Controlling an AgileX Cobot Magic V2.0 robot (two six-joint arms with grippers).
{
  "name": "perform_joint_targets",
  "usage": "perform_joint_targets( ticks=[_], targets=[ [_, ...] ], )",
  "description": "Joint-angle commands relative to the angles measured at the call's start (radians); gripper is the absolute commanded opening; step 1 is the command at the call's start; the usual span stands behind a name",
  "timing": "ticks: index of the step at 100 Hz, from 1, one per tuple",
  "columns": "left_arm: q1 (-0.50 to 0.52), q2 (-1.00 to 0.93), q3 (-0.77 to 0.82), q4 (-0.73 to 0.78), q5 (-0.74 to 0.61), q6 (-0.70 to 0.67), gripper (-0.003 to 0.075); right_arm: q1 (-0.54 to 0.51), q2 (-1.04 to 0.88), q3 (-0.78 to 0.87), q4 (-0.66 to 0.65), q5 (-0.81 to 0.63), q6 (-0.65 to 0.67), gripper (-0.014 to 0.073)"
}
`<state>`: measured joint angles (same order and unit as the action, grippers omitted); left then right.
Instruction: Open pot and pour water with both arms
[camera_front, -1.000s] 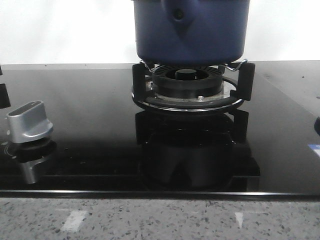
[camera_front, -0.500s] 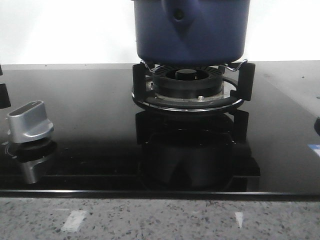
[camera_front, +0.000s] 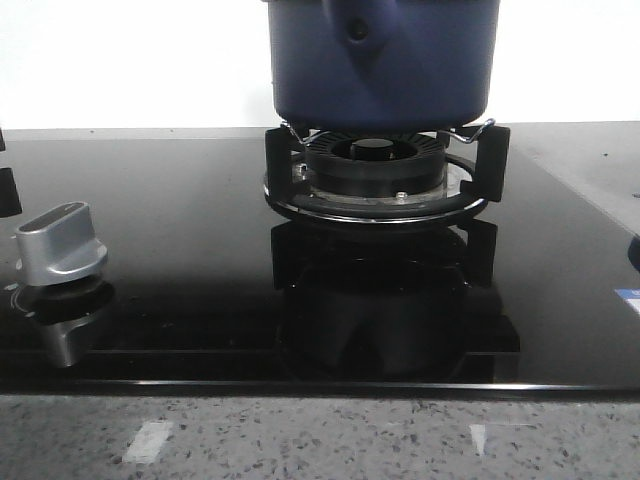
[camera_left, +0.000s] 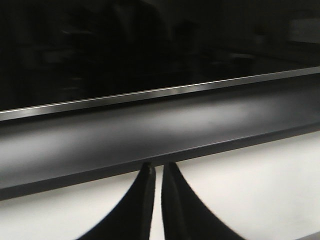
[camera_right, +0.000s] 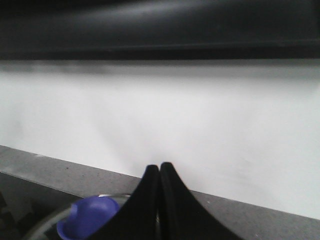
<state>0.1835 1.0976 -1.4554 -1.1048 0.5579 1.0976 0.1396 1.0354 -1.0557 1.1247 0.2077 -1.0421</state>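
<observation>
Pot (camera_front: 382, 65) seated on burner grate (camera_front: 385, 175), far centre of black surface (camera_front: 180, 240); both jaws together, gripping nothing.

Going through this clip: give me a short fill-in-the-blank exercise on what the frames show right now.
1. The pot sits on the stove's ____.
2. The silver knob is mounted on the ____ side of the black cooktop, seen from the front.
3. In its wrist view, the right gripper has its fingertips pressed ____.
4. The colour of the pot's wall is dark ____.

Missing words: burner; left; together; blue
</observation>
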Motion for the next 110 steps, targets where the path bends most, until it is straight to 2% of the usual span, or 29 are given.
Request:
perform_joint_targets(
  ticks=[1,10,24,54,68,81,110],
  targets=[
    [-0.043,-0.091,0.123,-0.046,-0.085,0.107,-0.0020,0.005,-0.071,0.056,0.021,-0.078,-0.064,-0.0045],
    [-0.124,-0.183,0.308,-0.095,-0.192,0.207,-0.0020,0.005,-0.139,0.145,0.021,-0.078,-0.085,-0.0045],
    [-0.212,-0.338,0.583,-0.164,-0.350,0.272,-0.0020,0.005,-0.265,0.295,0.013,-0.108,-0.087,-0.0045],
    [-0.223,-0.676,1.001,-0.300,-0.361,0.272,-0.0020,0.005,-0.563,0.592,0.013,-0.120,-0.087,-0.0046],
    [-0.223,-0.827,1.101,-0.378,-0.328,0.272,-0.0020,0.005,-0.658,0.701,0.013,-0.120,-0.087,-0.0046],
    [-0.223,-0.915,1.132,-0.388,-0.279,0.270,-0.0020,0.005,-0.685,0.742,0.013,-0.125,-0.087,-0.0046],
    [-0.223,-0.939,1.132,-0.388,-0.225,0.270,-0.0020,0.005,-0.685,0.749,0.019,-0.112,-0.087,-0.0046]
  ],
)
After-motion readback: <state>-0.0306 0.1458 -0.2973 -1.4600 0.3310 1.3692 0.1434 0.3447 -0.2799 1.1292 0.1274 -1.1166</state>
